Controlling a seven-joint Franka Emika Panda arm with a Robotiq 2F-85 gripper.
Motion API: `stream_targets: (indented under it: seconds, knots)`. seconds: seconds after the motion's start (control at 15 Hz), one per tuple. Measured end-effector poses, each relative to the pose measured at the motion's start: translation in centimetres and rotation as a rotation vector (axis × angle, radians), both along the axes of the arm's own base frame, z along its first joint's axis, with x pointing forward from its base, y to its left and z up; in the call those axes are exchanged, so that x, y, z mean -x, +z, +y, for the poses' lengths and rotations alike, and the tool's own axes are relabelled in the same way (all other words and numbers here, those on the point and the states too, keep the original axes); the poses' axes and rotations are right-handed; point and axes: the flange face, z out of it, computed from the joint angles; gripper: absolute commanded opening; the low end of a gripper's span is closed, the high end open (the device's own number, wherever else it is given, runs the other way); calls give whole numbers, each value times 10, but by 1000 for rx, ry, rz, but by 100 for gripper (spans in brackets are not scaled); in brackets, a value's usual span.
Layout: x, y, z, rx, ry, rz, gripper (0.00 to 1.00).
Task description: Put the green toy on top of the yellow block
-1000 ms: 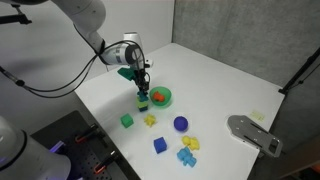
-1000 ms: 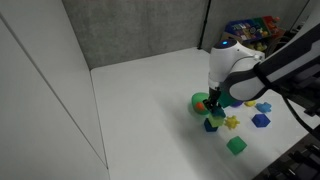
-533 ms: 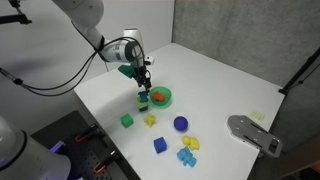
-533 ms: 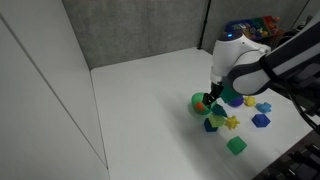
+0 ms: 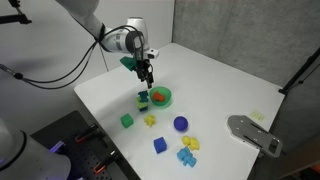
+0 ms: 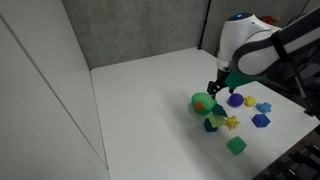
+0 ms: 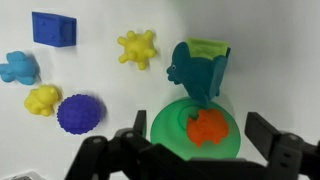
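The dark green toy (image 7: 190, 72) stands on the yellow block (image 7: 208, 48), of which only a yellowish edge shows behind it in the wrist view. In both exterior views the toy (image 5: 142, 96) (image 6: 213, 118) tops a small stack beside the green bowl. My gripper (image 5: 147, 72) (image 6: 222, 86) hangs above the stack, apart from it. Its jaws are wide open and hold nothing, with one finger (image 7: 265, 130) on each side of the bowl in the wrist view.
A round green bowl (image 7: 160, 128) (image 5: 168, 96) holds an orange toy (image 7: 205, 127). Around it lie a yellow star piece (image 7: 137, 47), a purple ball (image 7: 78, 113), a blue block (image 7: 54, 28), a bright green cube (image 5: 127, 120) and pale yellow and light blue pieces. The table edge runs near the cube.
The gripper has opened, let go of the green toy on the block, and risen well above the stack. The toy stays put.
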Motion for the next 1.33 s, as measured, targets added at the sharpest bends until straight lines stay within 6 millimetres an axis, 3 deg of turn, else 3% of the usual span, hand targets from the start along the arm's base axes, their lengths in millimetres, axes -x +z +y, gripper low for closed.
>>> stream_targets:
  seconds: [0.53, 0.93, 1.33]
  knots:
    - [4, 64, -34, -40, 59, 36, 100]
    - [14, 138, -51, -114, 105, -1, 100]
    - [39, 201, -66, -168, 55, -97, 100]
